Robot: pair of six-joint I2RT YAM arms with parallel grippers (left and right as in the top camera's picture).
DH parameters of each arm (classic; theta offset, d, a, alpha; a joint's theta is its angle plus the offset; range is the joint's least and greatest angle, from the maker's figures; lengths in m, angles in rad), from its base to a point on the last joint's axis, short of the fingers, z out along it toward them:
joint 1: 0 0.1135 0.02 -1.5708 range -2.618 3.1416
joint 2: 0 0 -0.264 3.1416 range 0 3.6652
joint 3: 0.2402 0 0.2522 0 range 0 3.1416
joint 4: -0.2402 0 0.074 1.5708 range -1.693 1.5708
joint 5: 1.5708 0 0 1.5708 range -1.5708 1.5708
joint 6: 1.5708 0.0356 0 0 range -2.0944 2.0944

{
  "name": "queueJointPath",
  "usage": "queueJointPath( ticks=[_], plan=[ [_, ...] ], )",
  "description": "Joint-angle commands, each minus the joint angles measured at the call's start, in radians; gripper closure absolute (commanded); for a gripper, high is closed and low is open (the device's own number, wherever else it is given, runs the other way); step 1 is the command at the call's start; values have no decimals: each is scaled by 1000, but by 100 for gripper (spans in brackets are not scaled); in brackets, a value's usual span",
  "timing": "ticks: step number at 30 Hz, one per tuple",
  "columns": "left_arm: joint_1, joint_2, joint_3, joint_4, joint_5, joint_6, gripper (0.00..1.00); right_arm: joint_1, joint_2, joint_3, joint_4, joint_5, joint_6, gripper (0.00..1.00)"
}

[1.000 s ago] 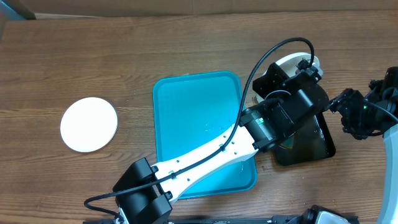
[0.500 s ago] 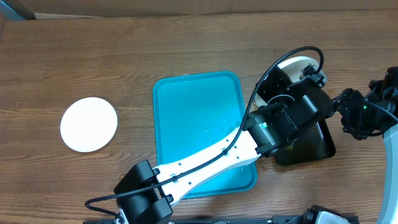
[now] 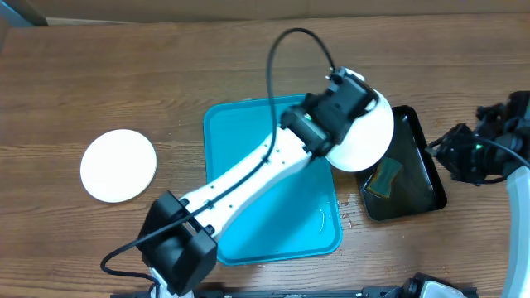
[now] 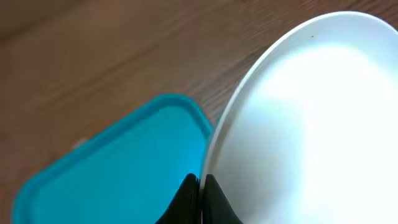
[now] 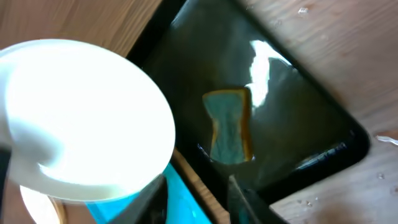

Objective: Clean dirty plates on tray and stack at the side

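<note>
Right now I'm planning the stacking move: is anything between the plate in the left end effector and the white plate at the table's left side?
Nothing visible does. The held plate is gripped by the left end effector; toward the lone plate lie only the low turquoise tray and wooden table.

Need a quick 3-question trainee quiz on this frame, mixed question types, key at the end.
1. True or false: a plate lies flat on the turquoise rectangular plastic tray.
2. The left gripper holds the round white plate by: A) its rim B) its centre C) not at all.
3. Fill in: the yellow-green sponge lies in the glossy ___ tray.
Key: 1 false; 2 A; 3 black.
</note>
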Motion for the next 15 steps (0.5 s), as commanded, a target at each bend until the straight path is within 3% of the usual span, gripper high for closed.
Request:
queueJointPath(
  ticks=[1, 6, 15],
  plan=[
    [-5, -21, 18, 3, 146, -76, 96, 71, 1, -71, 34, -23, -10, 72],
    [3, -21, 18, -61, 43, -69, 96, 137, 17, -191, 111, 24, 76, 64],
    [42, -21, 17, -96, 92, -74, 96, 164, 36, -398, 320, 35, 161, 61]
  ],
)
